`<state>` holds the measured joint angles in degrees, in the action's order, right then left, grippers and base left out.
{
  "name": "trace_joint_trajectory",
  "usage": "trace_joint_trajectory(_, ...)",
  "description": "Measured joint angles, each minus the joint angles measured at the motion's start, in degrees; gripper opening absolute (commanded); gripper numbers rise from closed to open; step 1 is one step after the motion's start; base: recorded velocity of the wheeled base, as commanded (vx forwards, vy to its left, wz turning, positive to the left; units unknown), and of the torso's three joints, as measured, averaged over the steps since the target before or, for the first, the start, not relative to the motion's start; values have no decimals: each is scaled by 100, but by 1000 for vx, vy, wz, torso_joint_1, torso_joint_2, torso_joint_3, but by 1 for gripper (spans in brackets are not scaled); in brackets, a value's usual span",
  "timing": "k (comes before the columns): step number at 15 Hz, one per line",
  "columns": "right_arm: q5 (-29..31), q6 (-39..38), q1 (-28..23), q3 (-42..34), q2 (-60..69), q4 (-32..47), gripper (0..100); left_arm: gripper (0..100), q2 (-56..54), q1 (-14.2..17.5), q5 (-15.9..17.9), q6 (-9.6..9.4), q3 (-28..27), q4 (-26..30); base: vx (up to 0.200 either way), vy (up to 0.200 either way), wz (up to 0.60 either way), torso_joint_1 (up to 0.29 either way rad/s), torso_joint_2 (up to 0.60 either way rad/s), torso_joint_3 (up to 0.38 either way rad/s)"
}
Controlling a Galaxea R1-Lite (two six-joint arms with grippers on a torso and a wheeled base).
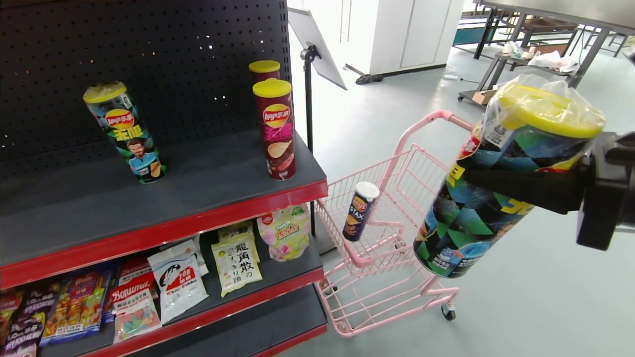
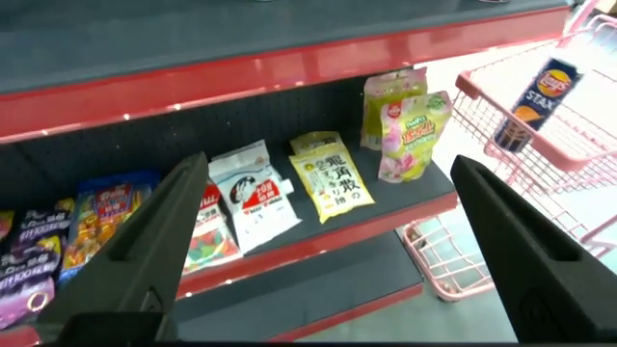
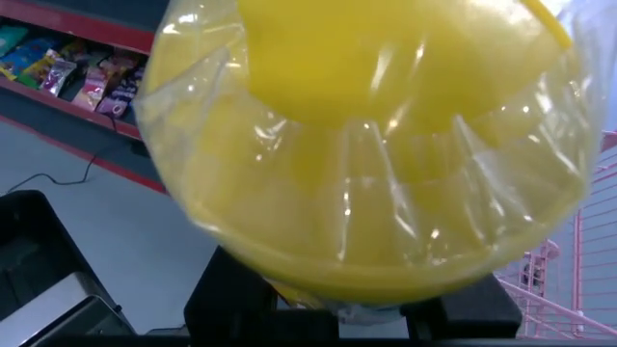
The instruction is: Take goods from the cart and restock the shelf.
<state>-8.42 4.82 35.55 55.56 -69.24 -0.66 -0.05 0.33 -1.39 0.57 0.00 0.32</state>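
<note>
My right gripper [image 1: 526,186] is shut on a big green-and-black chip can [image 1: 491,198] with a yellow lid under clear wrap [image 3: 386,145]. The can hangs tilted in the air above the pink cart [image 1: 392,233], to the right of the shelf. A small dark blue chip can [image 1: 359,210] leans in the cart's upper basket [image 2: 535,92]. On the grey top shelf [image 1: 198,188] stand a matching green can [image 1: 126,134] and two maroon cans [image 1: 275,129]. My left gripper [image 2: 337,251] is open, low in front of the snack-bag shelf.
Snack bags [image 1: 178,277] fill the lower shelf behind its red edge [image 2: 318,236]. A black pegboard [image 1: 149,59] backs the top shelf. A stand with a board [image 1: 312,44] rises right of the shelf. Tables and a white cabinet [image 1: 397,29] stand far behind on the grey floor.
</note>
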Motion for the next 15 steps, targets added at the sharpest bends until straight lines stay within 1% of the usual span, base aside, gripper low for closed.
trace_joint_trajectory(1, 17, 5, 0, -37, 22, -16, 0, 100, 0, 0, 0, 2, 0, 4, 0, 0, 0, 0, 0, 0)
trace_joint_trajectory(5, 173, 9, -16, -121, 76, -7, 0, 100, 0, -2, 0, 0, 0, 6, 0, 0, 600, -2, -4, 0)
trace_joint_trajectory(10, 167, 7, -5, -149, 83, -13, 0, 100, 0, -2, 0, 2, 0, 1, 0, 0, 600, 7, 7, 1)
trace_joint_trajectory(14, 255, 202, -35, -278, 80, -40, 0, 100, 0, -9, -2, 2, 0, 4, 0, 0, 0, 0, 0, 0)
trace_joint_trajectory(15, 273, 213, -68, -367, 116, -65, 0, 100, 0, -9, -2, 0, 0, 11, 0, 200, 0, 2, 2, 2)
